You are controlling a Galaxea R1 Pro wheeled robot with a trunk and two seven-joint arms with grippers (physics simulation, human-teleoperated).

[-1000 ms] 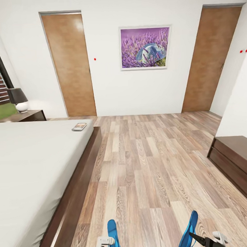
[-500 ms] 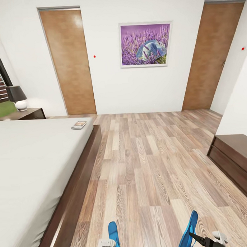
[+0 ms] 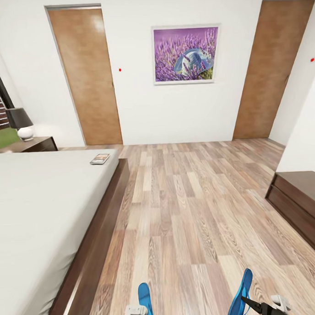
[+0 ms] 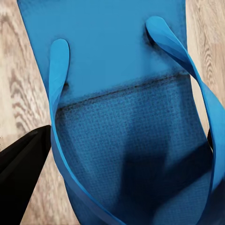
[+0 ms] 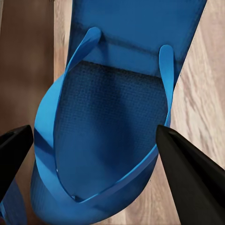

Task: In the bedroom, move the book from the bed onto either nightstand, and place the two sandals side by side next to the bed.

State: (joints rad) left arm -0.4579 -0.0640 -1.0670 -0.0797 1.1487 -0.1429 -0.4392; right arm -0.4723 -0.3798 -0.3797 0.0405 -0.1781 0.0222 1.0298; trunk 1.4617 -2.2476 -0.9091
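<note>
Two sandals [image 3: 144, 295] [image 3: 241, 295], heels fwd, lengthwise.

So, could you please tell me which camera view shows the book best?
The head view: the book lies small near the bed's far corner. The wrist views instead give close-ups of the blue sandals.

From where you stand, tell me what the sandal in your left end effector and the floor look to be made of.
The blue sandal looks like foam or rubber: matte, with a fine dimpled footbed and smooth, thin straps. The floor looks like wood plank or laminate: grey-brown staggered boards with printed-looking grain and a faint sheen. Renders leave both open.
</note>
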